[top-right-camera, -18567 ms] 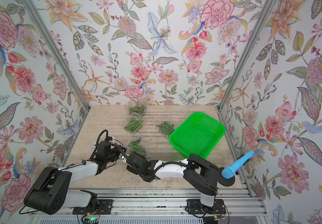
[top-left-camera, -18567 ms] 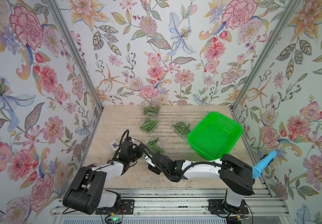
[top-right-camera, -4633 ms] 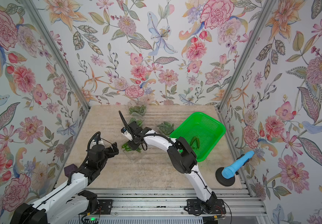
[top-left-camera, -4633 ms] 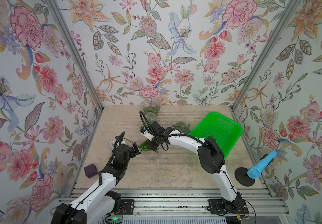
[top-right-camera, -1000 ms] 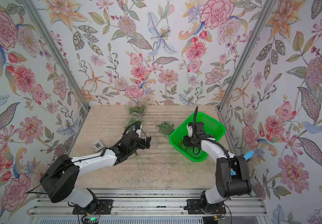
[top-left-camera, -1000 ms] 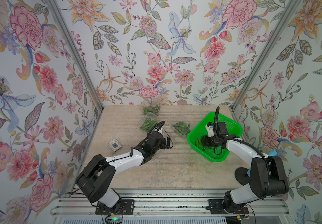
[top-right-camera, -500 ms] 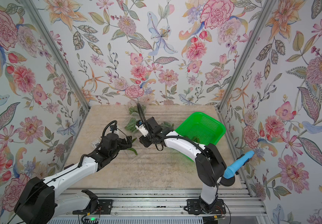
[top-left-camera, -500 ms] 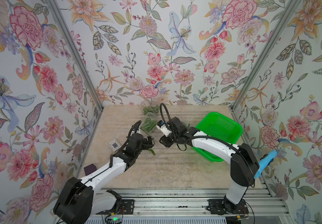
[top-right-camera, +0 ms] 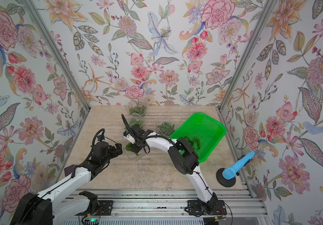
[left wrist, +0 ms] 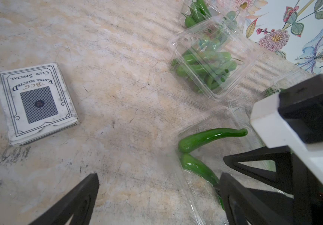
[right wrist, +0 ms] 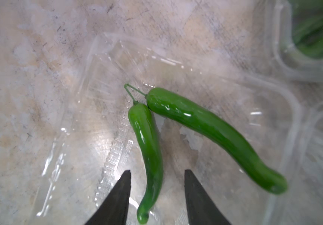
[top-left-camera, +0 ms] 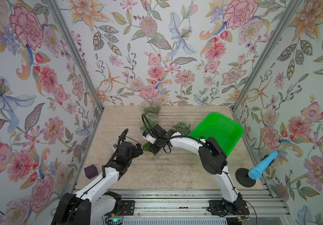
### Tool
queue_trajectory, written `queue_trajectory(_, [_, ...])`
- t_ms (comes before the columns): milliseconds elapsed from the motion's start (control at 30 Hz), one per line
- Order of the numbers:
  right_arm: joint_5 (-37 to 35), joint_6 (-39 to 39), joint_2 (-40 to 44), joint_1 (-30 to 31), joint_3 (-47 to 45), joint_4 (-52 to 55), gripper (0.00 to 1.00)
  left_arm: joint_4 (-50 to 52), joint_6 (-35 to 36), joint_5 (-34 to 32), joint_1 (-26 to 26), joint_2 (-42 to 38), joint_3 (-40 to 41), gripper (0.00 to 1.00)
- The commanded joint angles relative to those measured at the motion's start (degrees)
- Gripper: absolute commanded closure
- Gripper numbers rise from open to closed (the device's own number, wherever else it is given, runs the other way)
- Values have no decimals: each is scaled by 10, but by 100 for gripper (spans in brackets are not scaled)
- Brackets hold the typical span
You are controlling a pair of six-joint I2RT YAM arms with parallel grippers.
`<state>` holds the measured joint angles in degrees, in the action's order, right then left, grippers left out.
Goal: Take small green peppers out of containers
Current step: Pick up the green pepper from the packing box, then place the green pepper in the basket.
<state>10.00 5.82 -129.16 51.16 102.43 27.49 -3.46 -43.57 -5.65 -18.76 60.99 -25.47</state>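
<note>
Inspection of the surface (top-left-camera: 166,175):

1. An open container (right wrist: 106,64) lay left of centre. It held two peppers, stem ends touching: a slim pepper (right wrist: 149,140) and a thicker pepper (right wrist: 211,124).
2. The right claw (right wrist: 157,173) hung over this container, its arm reaching across from the right. Its jaws stood partly open, one either side of the slim pepper's tapered end. A gap showed on both sides, and nothing was gripped.
3. The left claw (left wrist: 156,194) hung raised, just left of the open container, jaws spread wide and empty. In both top views the two claws were close together, with the container's near-left corner between them.
4. Three other containers, each with peppers inside, lay farther back: one by the far wall (top-left-camera: 152,110), one nearer (top-left-camera: 150,122) and one to its right (top-left-camera: 182,126), beside the basket (top-right-camera: 211,124). The nearer one showed in the left wrist view with its lid down.
5. The green basket stood at the right. A few loose peppers (top-right-camera: 194,140) lay in it, partly hidden by the right arm.
6. A card deck (left wrist: 36,103) lay flat on the left, well apart from the containers. A purple box (top-left-camera: 90,171) sat at the near-left edge. A blue microphone (top-left-camera: 262,165) stood on a black base at the near right.
</note>
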Motion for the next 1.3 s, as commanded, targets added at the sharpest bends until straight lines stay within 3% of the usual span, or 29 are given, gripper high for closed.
queue_trajectory(0, [10, 16, -25, 4, 31, 22, 52, 2, -7, 17, 10, -11, 8, 0])
queue_trajectory(333, [25, 17, -68, 7, 53, 26, 53, 6, -1, 25, 29, -20, -1, 0])
queue_trajectory(500, [8, 16, -74, 11, 57, 26, 75, 6, 4, 21, 31, -23, -2, 0])
queue_trajectory(667, [1, 13, -53, 11, 48, 26, 88, 7, 10, 19, 31, -20, -5, 0])
queue_trajectory(733, [-4, 10, -30, 11, 37, 26, 94, 9, 10, 19, 31, -16, -8, 0])
queue_trajectory(1033, [-18, -9, 169, -2, -64, -8, 94, -9, 11, 27, 30, 2, -34, 0])
queue_trajectory(1267, [-31, -43, 312, -86, -173, -31, 92, -23, 16, 35, 7, 47, -94, 0])
